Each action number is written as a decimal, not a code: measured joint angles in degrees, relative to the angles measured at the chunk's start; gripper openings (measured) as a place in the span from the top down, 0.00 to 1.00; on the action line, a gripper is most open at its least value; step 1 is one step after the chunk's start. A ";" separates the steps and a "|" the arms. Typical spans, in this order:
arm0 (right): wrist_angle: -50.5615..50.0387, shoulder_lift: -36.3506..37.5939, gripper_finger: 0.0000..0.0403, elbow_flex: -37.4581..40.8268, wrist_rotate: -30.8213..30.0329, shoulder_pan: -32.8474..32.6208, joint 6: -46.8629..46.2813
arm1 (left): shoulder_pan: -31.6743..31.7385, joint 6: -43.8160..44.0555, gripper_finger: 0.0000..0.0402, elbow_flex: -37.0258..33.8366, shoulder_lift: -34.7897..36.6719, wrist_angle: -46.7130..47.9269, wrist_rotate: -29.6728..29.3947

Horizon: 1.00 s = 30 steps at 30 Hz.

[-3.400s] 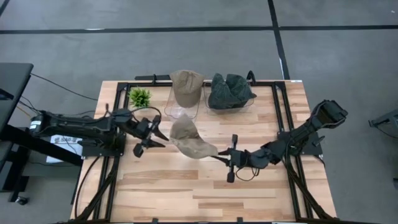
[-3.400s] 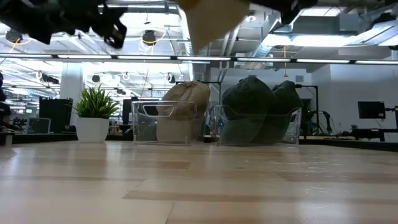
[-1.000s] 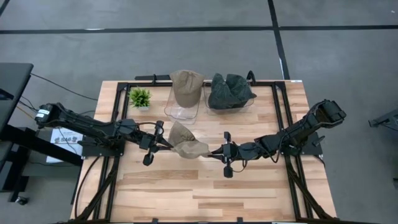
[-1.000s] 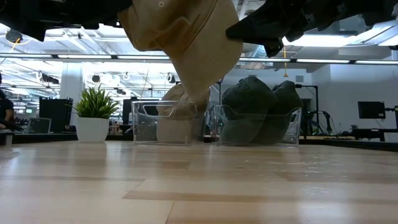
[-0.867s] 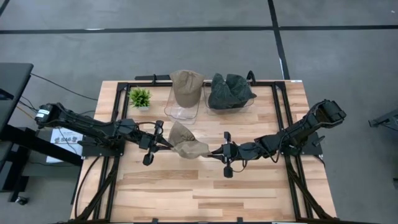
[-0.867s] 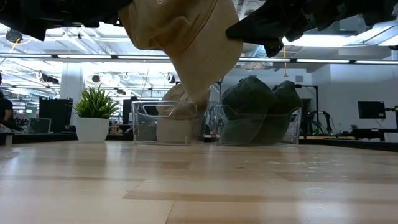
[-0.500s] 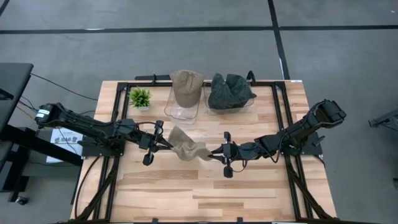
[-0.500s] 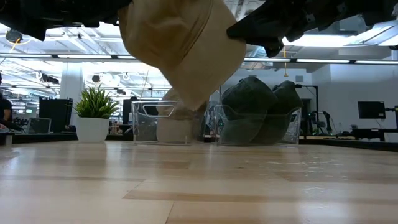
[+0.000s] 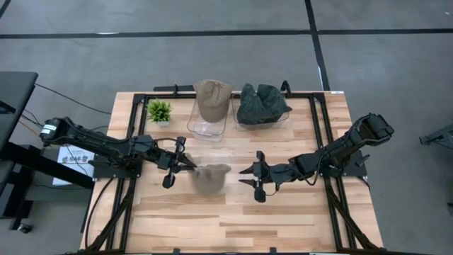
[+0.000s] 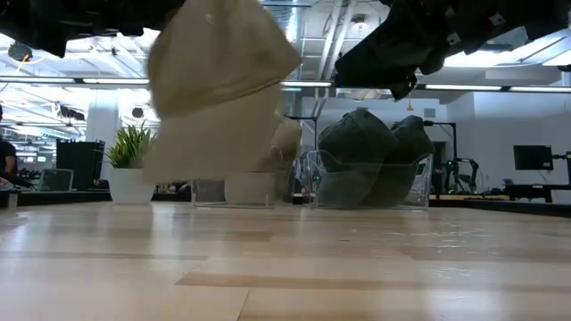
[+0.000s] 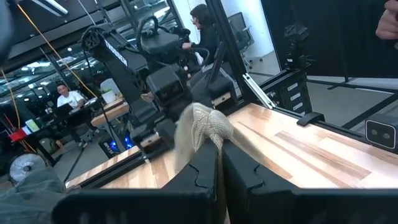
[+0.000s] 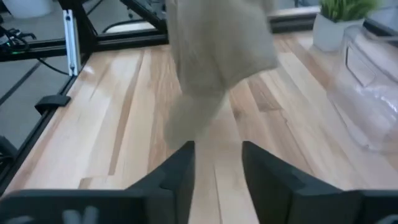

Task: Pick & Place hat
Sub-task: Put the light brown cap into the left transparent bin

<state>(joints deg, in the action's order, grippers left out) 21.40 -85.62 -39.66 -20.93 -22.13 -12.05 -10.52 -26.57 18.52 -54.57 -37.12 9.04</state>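
The left hand (image 9: 185,162) grasps the tan hat (image 9: 210,178), which hangs clear of the released right hand (image 9: 249,176).

**Open workshop behind the bench, grey floor all round**

Top-down: grey floor (image 9: 212,57) w/ dark seam lines, one running across the upper part of the frame, another dropping from the top edge right of centre. Black bench corner (image 9: 14,88) at left edge, cable trailing off it.

Level view now: big open hall, long ceiling strip lights (image 10: 500,86) across the upper frame, exposed ducting (image 10: 321,27) top centre. Monitor (image 10: 533,157) at right edge, dark desk w/ gear (image 10: 76,159) at left. Bright, even light.

Left wrist cam: a seated person (image 11: 65,96) at a desk far left, another person (image 11: 202,28) by black frame posts, upper centre.
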 joint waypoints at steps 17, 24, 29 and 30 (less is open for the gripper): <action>-1.81 0.00 0.43 0.00 -0.02 0.00 -1.07 | 1.56 1.99 0.98 6.87 0.22 1.66 -3.10; -3.06 0.00 0.47 0.00 -0.02 0.00 -1.09 | 7.35 2.01 0.98 15.63 0.22 18.23 -5.01; -3.37 0.00 0.50 0.00 -0.05 0.00 -1.06 | 12.51 1.93 0.98 22.90 0.22 29.71 -4.98; -3.39 0.00 0.50 0.00 -0.06 0.00 -1.04 | 13.78 1.62 0.98 24.21 0.22 31.63 -4.98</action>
<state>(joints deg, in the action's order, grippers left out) 18.01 -85.62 -39.66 -20.99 -22.13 -13.09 3.26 -24.95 42.74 -54.35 -5.49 4.05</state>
